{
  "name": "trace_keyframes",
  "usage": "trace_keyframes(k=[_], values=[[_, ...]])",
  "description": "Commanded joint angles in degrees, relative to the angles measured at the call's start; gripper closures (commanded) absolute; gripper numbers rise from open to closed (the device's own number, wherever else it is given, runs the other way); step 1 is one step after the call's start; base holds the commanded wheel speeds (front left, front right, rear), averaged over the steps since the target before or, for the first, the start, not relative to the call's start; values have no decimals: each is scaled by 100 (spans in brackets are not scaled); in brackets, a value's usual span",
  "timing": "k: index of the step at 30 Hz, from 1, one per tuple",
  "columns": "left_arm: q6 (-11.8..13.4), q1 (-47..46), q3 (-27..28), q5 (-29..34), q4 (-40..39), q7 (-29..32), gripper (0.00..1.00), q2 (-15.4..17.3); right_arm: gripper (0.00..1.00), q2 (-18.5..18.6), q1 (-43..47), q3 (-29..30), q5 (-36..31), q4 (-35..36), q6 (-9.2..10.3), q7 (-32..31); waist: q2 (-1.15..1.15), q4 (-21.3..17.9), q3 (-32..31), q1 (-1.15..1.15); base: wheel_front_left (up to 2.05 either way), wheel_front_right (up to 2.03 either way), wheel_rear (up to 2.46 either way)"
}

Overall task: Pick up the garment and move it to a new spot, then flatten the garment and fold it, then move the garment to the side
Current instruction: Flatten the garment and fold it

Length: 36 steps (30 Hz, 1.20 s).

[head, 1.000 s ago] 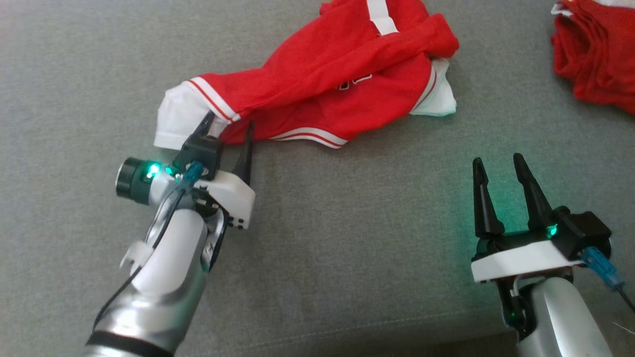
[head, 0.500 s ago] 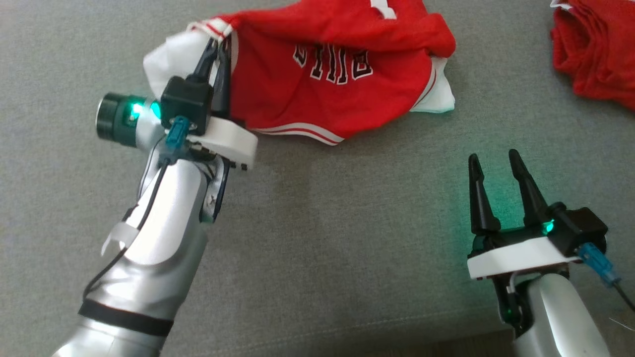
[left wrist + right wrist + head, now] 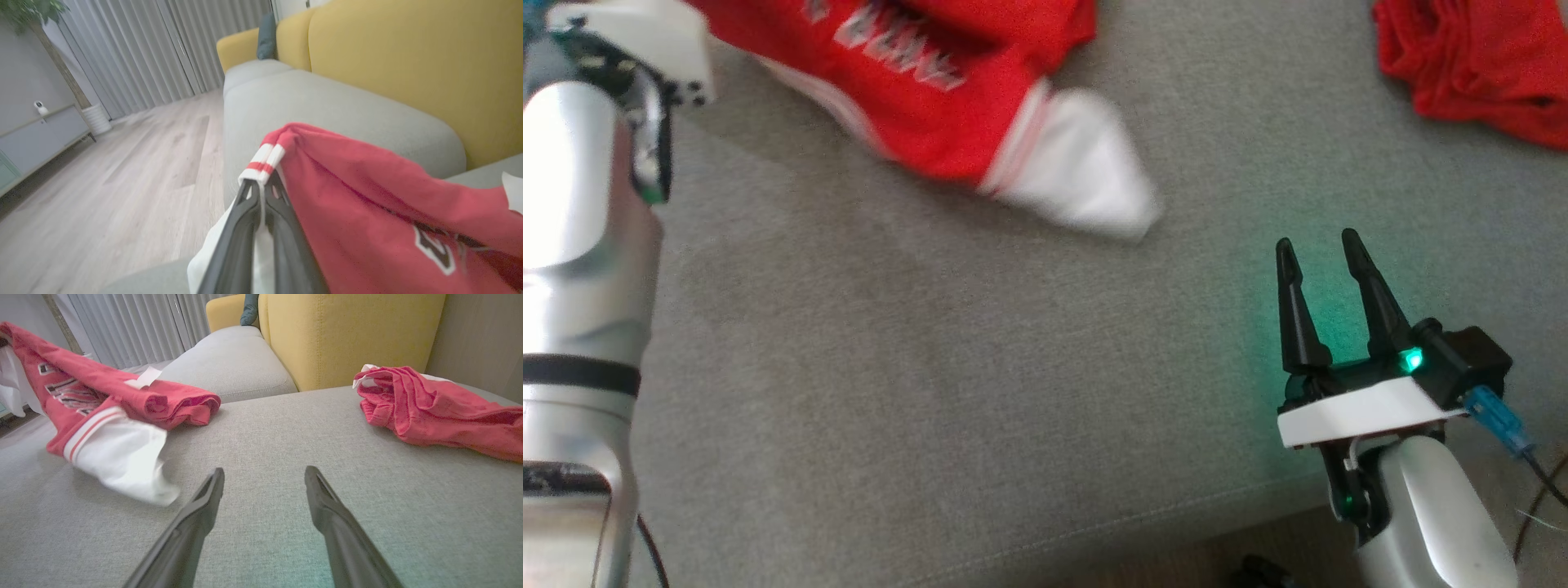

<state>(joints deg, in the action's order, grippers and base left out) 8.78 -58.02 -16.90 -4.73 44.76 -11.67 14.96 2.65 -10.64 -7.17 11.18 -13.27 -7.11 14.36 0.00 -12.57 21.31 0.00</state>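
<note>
Pinching only the striped hem of the red garment [image 3: 907,98] at ten o'clock, the clenched left gripper [image 3: 261,185] could lose it (the trailing cloth drags on the grey cushion [image 3: 931,367]), while the right gripper [image 3: 1316,238] idles spread and empty at four o'clock.

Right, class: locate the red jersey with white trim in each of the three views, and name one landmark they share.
Head view: jersey at top, left of centre, blurred.
Left wrist view: jersey at lower right, striped hem pinched in the left end effector.
Right wrist view: jersey at left, draped onto the grey sofa.
Shared landmark: the grey sofa, seen in all three.
</note>
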Motion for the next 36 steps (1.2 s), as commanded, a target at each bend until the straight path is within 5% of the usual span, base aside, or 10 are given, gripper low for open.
trace_keyframes(k=[1, 11, 20, 29, 36], values=[[-60, -90, 162, -86, 127, 6, 0, 268, 0, 22, -91, -127, 59, 194, -37, 63, 0, -114, 70, 0, 0, 0, 0], [-334, 51, 72, -312, 515, -275, 0, -81, 0, 22, -98, -30, 61, 182, -37, 63, 0, 116, -108, 0, 0, 0, 0], [-709, 1026, -394, -369, -210, -330, 0, -845, 0, 22, -7, 9, -7, 110, -37, 63, 0, 364, -524, 0, 0, 0, 0], [-1047, 2010, -1558, -566, -771, -320, 0, -1201, 0, 22, 34, -37, -38, 95, -37, 63, 0, 156, -648, 0, 0, 0, 0], [-881, 1894, -2410, -876, -590, -66, 0, -1206, 0, 22, 0, -75, 28, 112, -37, 63, 0, -266, -432, 0, 0, 0, 0]])
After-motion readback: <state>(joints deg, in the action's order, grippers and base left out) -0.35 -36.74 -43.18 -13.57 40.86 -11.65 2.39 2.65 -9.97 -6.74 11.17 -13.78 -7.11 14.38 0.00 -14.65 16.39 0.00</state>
